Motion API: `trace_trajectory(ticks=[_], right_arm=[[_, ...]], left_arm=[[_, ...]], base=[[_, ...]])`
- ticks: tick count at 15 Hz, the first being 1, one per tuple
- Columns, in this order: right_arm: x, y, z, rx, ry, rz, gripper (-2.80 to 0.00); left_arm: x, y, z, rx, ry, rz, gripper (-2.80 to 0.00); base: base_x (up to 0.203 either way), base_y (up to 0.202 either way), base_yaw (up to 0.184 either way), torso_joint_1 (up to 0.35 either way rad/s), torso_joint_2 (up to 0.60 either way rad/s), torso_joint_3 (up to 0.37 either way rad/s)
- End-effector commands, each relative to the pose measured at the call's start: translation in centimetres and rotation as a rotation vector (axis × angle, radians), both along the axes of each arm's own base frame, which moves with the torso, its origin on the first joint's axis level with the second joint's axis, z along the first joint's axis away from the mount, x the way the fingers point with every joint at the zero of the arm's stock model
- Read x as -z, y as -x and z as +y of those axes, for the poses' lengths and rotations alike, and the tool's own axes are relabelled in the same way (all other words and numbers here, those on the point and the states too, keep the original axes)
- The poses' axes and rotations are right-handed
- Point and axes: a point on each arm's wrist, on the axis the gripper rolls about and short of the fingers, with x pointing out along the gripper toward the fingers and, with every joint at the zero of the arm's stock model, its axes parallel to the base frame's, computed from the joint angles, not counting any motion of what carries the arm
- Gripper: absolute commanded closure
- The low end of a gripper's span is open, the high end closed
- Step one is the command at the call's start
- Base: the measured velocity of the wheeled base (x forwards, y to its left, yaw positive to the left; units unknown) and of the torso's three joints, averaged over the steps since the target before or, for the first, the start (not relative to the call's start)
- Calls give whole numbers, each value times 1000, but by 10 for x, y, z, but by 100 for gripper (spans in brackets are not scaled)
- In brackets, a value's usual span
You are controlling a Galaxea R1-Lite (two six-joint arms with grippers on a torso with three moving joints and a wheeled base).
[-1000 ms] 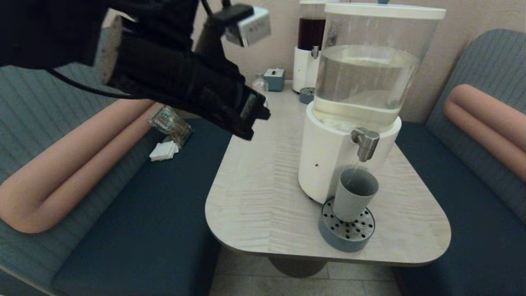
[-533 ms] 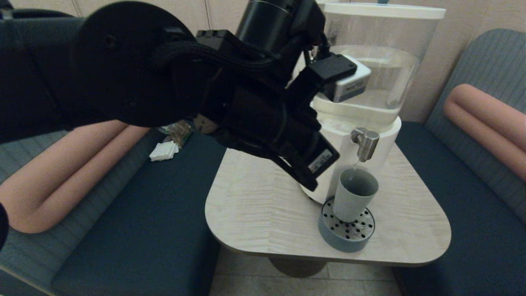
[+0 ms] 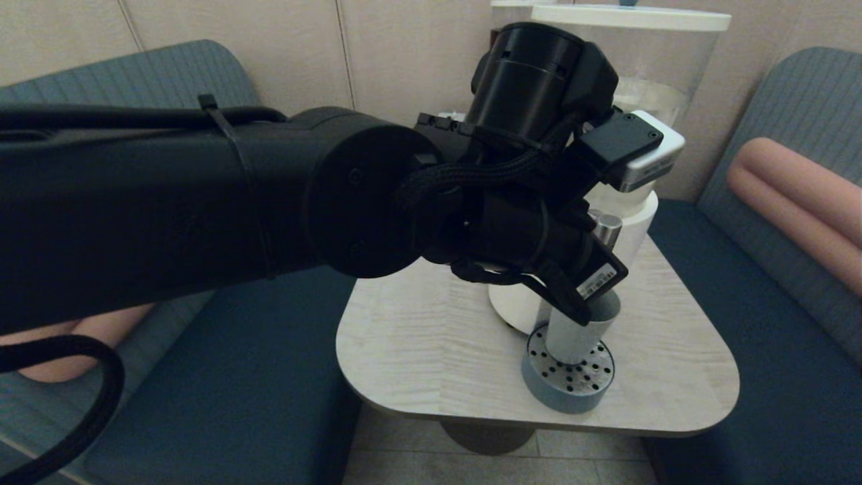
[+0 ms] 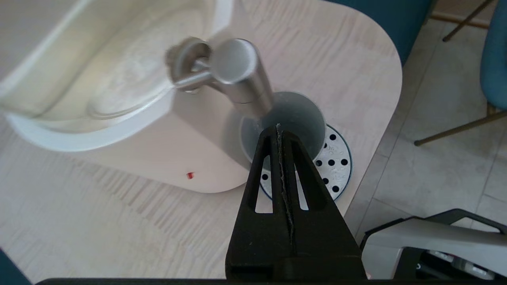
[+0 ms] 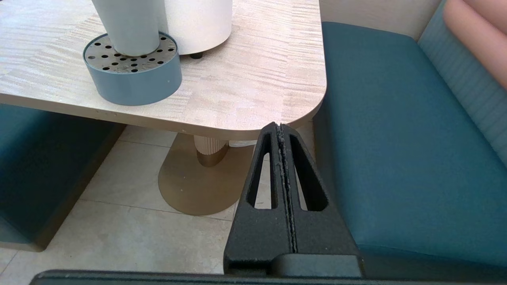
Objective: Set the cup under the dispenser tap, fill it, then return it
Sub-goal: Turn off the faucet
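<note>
The left arm [image 3: 202, 202] had swung a long way in that last second. A moment before, it hung up and off to the left, well clear of the table; half a second on it was crossing in front of the dispenser [image 3: 633, 209]; and now it filled most of what I could see from the front, its wrist planted right over the tap [image 4: 237, 79].

The left gripper [image 4: 278, 128] was clenched, its two fingers pressed flat together with nothing between them, and its tip hovered just above the cup [image 4: 295, 118], close beside the lower end of the tap. To me that looked like a pushing tool coming in to shut off the flow, not a hand ready to grasp.

The cup stood directly below the gripper, upright on the round drip tray [image 4: 336, 166], right under the tap. It had not moved through the whole swing. A thin stream had been falling into it earlier; with the arm in the way I could not tell whether it ran on, nor how full the cup was.

So I judged the filling to be at or near its end, with the return yet to do.

The right gripper [image 5: 282, 130] was also clenched on nothing, parked low beside the table's corner [image 5: 277, 99], the cup well away from it.
</note>
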Motion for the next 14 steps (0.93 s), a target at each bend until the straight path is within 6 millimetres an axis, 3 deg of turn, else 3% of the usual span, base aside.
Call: trace_trajectory(ticks=[1, 7, 14], right_arm=[[4, -1, 0, 0, 1, 15, 0], [3, -1, 0, 0, 1, 13, 0], [4, -1, 0, 0, 1, 14, 0]], left_arm=[[3, -3, 0, -5, -9, -1, 0], [-1, -22, 9, -137, 4, -87, 0], [3, -28, 1, -116, 49, -107, 0]], base=[[0, 0, 0, 0, 0, 0], [0, 0, 0, 0, 0, 0], [0, 0, 0, 0, 0, 0]])
